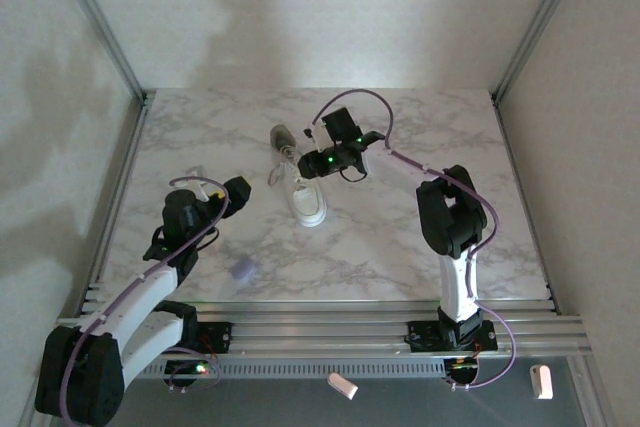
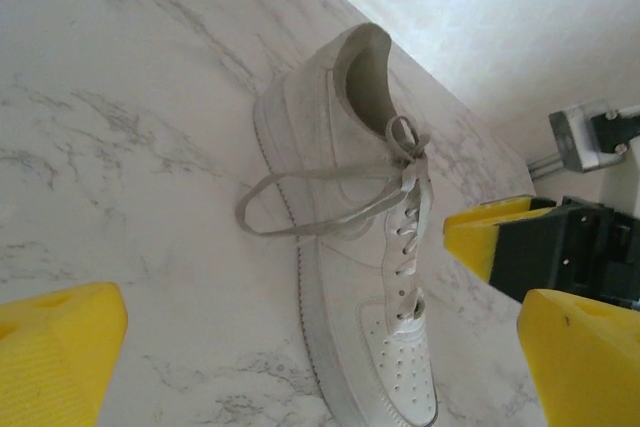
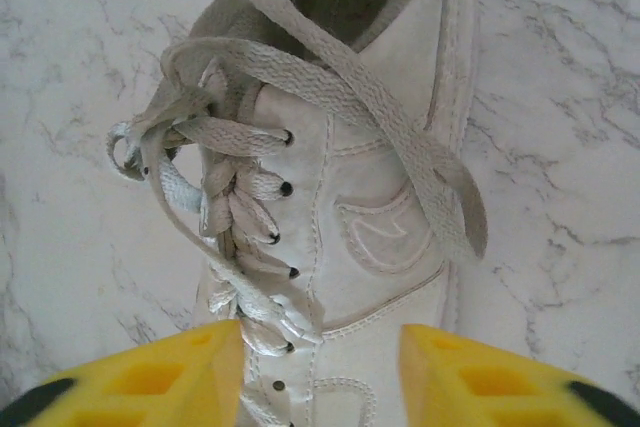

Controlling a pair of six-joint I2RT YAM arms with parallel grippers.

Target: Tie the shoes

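On a white marble-patterned table (image 1: 400, 247), the left gripper (image 1: 238, 190) hovers to the left of the shoe with its yellow jaws spread fully wide and nothing between them. Nearer the arm bases, a tiny lavender blob (image 1: 241, 269) lies apart on the table. At the centre lies the single small white sneaker (image 1: 306, 202), upright on its sole, toe toward the arms and heel toward the far wall. Its upper is smooth and leather-like with stitched panels and small holes punched over the toe; the lining inside the collar is greyish. The flat, woven white laces are snarled in a loose knot (image 3: 165, 122) at the top eyelets, and one long lace loop (image 3: 400, 137) drapes across the shoe's side and onto the table. Directly over the eyelets hangs the right gripper (image 3: 320, 342), jaws about half open, with no lace visibly pinched. The bow looks only partly formed: one loop is out, the knot slack. The next move probably calls for a precise pinch on a thin, floppy lace by the right gripper.
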